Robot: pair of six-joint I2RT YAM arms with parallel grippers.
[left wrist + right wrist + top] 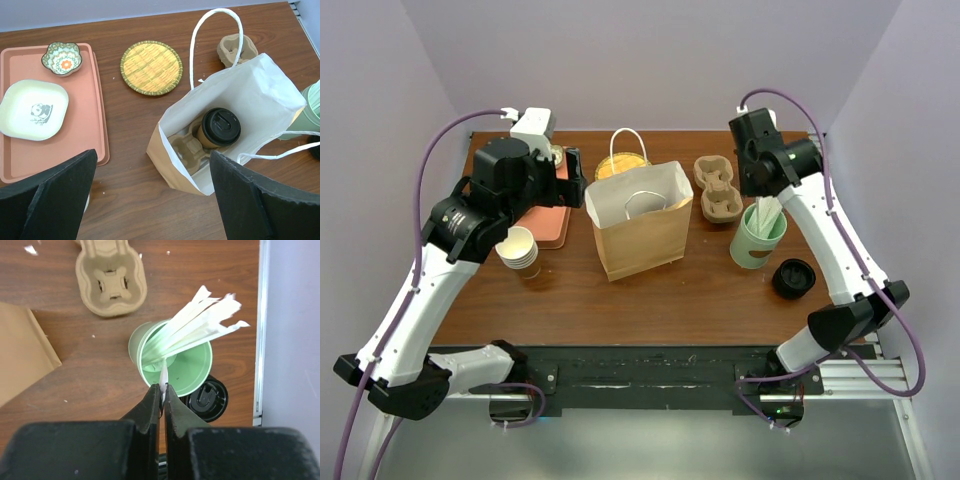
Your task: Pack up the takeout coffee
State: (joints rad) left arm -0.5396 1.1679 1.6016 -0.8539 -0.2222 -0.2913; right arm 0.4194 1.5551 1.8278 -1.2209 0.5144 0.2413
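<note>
Pale lilac walls close in a brown wood-grain surface (720, 290). At the centre of the top view stands a kraft paper bag (640, 235). Its mouth gapes open and one white cord handle stands up while the other is flopped aside, which keeps the way in free. Right of centre in the left wrist view you see the takeout coffee (220, 127) already inside the bag. It stands upright in one well of a moulded pulp carrier (187, 147) that steadies it, and the well beside it looks empty. The cup is smooth cream-tan paper, and its round lid is glossy black plastic.

Your left hand (152, 157) hangs released, fingers spread wide, above the surface between the salmon tray (95, 100) and the bag, grasping nothing. Your right hand (163, 389) is clenched at the rim of the pale-green cup (192, 372), lower centre of the right wrist view. Its tips pinch one thin white wrapped straw (163, 376) from the bunch.

I judge that the straw is meant for the bag, so the coffee is packed and only extras remain. Paper wrappers are slick and flimsy, so draw it straight up or its neighbours may come along. A spare black lid (205, 400) lies just beside the green cup.
</note>
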